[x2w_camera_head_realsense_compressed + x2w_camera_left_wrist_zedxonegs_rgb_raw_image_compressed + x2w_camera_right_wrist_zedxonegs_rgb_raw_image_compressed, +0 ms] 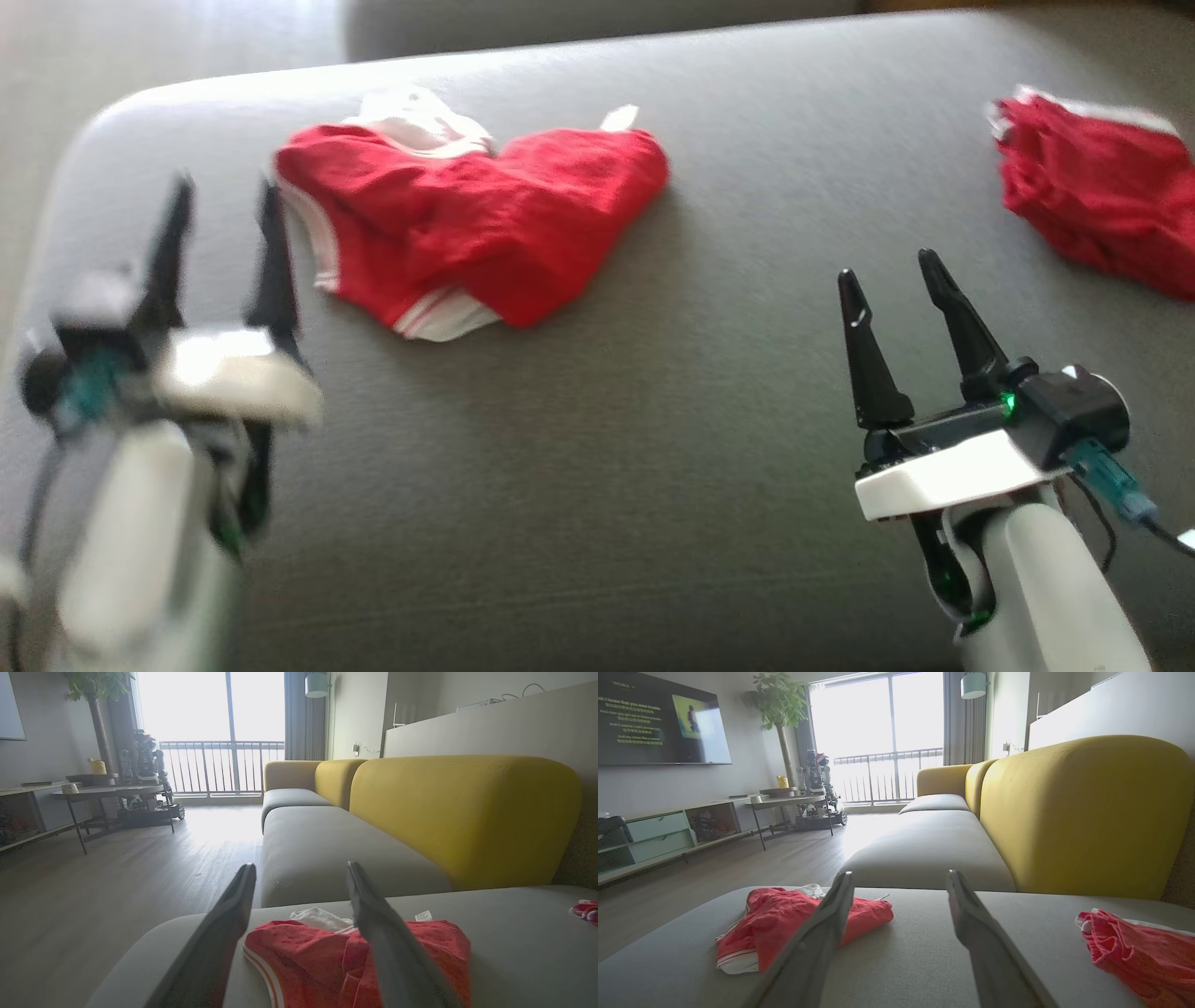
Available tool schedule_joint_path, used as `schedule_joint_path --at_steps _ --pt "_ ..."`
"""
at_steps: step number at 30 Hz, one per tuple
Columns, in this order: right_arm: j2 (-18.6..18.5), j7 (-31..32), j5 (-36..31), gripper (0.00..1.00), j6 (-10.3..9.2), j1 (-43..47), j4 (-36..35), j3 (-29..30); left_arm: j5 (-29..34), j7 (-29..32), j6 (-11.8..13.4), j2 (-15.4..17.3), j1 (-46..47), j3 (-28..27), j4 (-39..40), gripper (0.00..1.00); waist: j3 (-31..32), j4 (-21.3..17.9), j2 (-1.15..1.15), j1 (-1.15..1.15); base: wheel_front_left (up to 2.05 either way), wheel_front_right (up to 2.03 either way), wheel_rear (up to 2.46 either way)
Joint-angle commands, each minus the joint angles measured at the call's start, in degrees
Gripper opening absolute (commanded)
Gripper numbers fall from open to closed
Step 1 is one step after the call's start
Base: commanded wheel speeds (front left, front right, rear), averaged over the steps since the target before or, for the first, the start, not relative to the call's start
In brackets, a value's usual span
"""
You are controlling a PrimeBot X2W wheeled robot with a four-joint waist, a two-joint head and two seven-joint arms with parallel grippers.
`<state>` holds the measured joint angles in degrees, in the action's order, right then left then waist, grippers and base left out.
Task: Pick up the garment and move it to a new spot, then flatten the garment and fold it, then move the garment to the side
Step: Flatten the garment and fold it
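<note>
Red, seemingly soft and light, the crumpled garment lies near the far left corner of the sofa cushion. The left fingers and right fingers gape empty. Its white-trimmed hem looks the best place to pinch.

The wall screen carries several short lines of pale lettering down its left part, beside a small bright picture; the words are too small and soft to read with certainty. A white tag at the far edge of the red garment bears tiny dark print, illegible.
</note>
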<state>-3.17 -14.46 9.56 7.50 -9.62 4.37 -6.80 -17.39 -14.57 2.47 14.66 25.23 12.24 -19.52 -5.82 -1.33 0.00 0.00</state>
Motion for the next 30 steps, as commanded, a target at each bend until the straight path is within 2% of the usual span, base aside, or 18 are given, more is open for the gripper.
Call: schedule_joint_path --at_steps 1,6,9,12,20,30 --pt "0.29 0.04 -0.76 1.00 -0.01 -0.15 -1.78 -0.54 -0.14 -0.41 1.22 0.30 -4.28 -2.87 7.40 1.00 3.14 4.45 0.00 0.00 0.00 0.00 0.00" --pt "0.29 0.90 -1.38 1.00 -0.01 2.05 -2.19 0.64 -0.95 -0.41 1.47 -4.01 -15.73 -3.28 14.89 1.00 4.58 7.75 0.00 0.00 0.00 0.00 0.00" --pt "0.29 1.28 -1.54 1.00 -0.01 3.26 -2.56 1.19 -1.96 -0.42 1.03 -6.81 -20.17 -4.79 16.79 1.00 5.23 9.16 0.00 0.00 0.00 0.00 0.00" --pt "0.29 1.68 -1.49 1.00 -0.01 4.18 -2.79 1.37 -0.70 -0.42 0.27 -8.25 -23.08 -5.80 17.72 1.00 5.65 9.94 0.00 0.00 0.00 0.00 0.00" --pt "0.29 2.02 -1.14 1.00 -0.01 4.83 -2.83 1.15 2.96 -0.42 -2.47 -10.63 -25.27 -6.33 17.97 1.00 5.44 10.24 0.00 0.00 0.00 0.00 0.00" --pt "0.29 1.89 -0.68 1.00 -0.01 4.72 -2.45 0.91 4.12 -0.42 -3.77 -11.59 -25.49 -7.39 17.34 1.00 5.06 9.32 0.00 0.00 0.00 0.00 0.00"
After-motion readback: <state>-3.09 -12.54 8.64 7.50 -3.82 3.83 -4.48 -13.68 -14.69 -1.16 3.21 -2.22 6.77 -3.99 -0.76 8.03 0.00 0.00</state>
